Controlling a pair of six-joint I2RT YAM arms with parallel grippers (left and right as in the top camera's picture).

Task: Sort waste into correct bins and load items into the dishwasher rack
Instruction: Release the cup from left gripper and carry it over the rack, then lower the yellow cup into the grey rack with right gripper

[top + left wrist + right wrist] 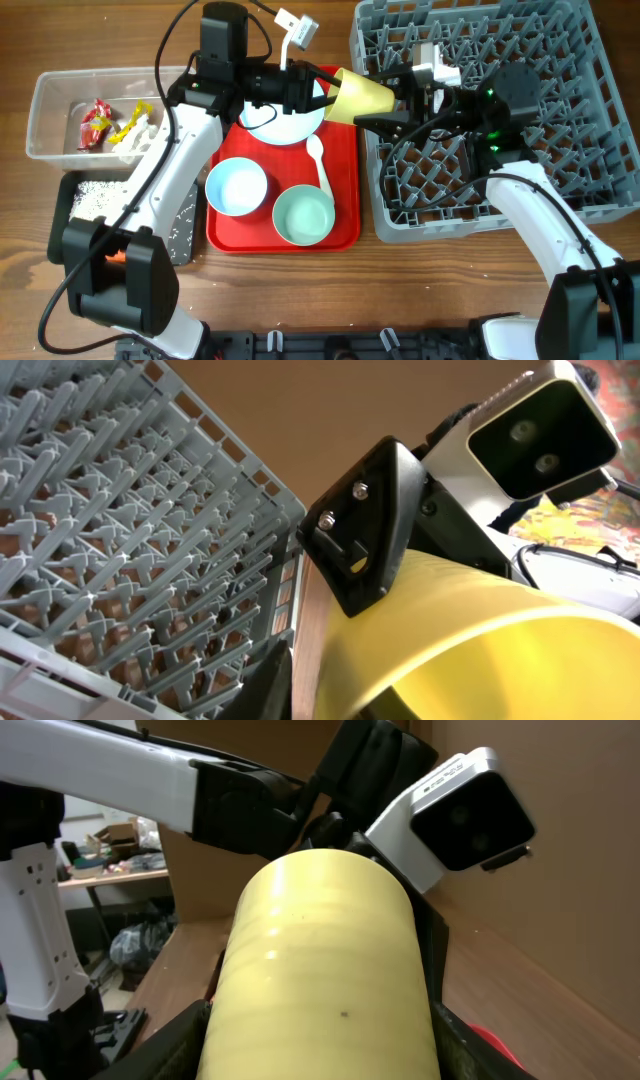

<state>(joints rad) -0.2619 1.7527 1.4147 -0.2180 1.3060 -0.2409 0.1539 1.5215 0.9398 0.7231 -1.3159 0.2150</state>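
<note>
Overhead, the right gripper (382, 106) has its fingers pressed to both sides of the yellow cup (358, 95), which hangs sideways in the air. The left gripper (318, 96) meets the cup's opposite end; whether it pinches, I cannot tell. The dishwasher rack (560, 60) lies below and behind the right gripper.

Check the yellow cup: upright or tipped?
Tipped on its side: overhead, the yellow cup lies horizontal between the left gripper and the right gripper, over the red tray's edge.
</note>
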